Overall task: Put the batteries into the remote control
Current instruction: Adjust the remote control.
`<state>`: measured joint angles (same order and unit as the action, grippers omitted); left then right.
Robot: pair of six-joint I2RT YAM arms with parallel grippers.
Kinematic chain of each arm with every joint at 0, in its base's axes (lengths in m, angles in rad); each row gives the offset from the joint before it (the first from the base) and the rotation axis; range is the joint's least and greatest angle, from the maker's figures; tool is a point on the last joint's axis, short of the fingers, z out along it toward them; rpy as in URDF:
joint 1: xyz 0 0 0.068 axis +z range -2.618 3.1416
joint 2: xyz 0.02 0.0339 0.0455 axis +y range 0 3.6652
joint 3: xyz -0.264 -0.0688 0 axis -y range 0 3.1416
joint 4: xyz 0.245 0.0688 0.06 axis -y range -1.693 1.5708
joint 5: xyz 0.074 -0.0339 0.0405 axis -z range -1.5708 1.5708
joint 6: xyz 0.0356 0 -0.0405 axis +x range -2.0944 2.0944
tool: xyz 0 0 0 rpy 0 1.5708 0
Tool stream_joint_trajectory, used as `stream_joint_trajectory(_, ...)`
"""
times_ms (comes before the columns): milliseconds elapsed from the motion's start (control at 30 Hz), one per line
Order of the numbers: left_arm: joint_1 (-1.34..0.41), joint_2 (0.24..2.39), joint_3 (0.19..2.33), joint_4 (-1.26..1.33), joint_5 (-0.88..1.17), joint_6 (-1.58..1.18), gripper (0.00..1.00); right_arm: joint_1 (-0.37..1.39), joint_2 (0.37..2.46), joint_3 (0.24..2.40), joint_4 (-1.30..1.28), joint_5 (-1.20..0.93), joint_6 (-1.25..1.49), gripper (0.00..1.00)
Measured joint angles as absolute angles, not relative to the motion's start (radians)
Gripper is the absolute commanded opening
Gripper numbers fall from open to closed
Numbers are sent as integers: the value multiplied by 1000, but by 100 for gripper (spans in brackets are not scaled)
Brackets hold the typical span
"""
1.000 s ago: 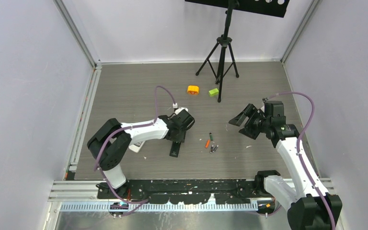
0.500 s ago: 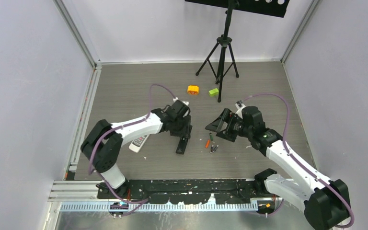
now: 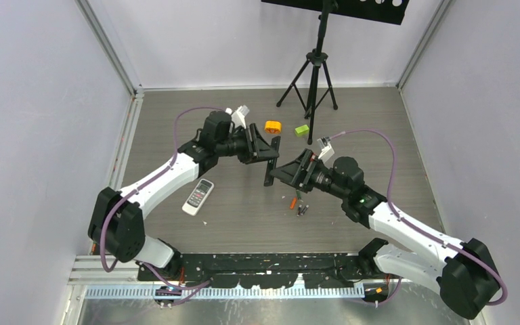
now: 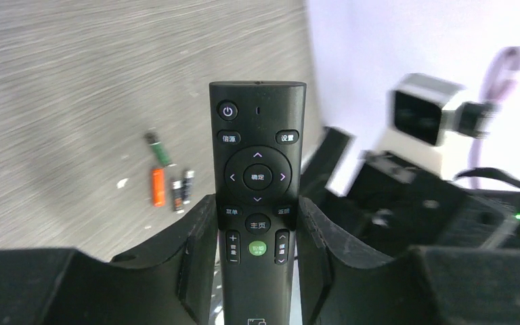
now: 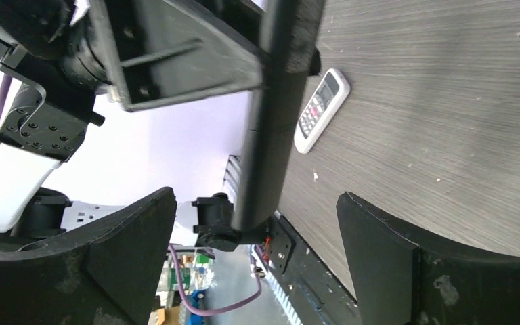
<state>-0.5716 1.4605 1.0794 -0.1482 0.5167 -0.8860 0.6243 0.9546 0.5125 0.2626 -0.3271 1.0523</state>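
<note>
My left gripper [image 3: 263, 150] is shut on a black remote [image 3: 270, 162] and holds it above the table. In the left wrist view the remote [image 4: 257, 169] shows its button side, clamped between my fingers [image 4: 196, 230]. My right gripper [image 3: 290, 172] is open and faces the remote's free end. In the right wrist view the remote [image 5: 271, 122] hangs between the wide-apart fingers [image 5: 379, 237], untouched. The batteries lie on the table: orange [image 4: 157, 186], dark green [image 4: 157, 147], two dark grey [image 4: 182, 191]. The orange one [image 3: 292, 202] and the grey ones [image 3: 301, 210] also show from above.
A white remote [image 3: 198, 196] lies on the table at the left, also in the right wrist view [image 5: 321, 110]. An orange round block [image 3: 273, 126] and a lime green block [image 3: 302, 130] sit at the back, by a black tripod [image 3: 311, 81].
My left arm has lifted the black remote off the table and carried it up and back. My right arm has swung left toward it, jaws open.
</note>
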Motion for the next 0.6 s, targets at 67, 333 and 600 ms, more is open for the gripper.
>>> stream_joint_trajectory(67,-566,1447,1076,-84,559,-942,0,644,974,513,294,-322,1075,94)
stream_joint_trajectory(333,-562,1391,1042,147,681,-1154,0,668,996,513,467,-319,1155,76)
stream_joint_trajectory(600,-562,1389,1003,257,714,-1269,1,669,1047,513,674,-358,1222,42)
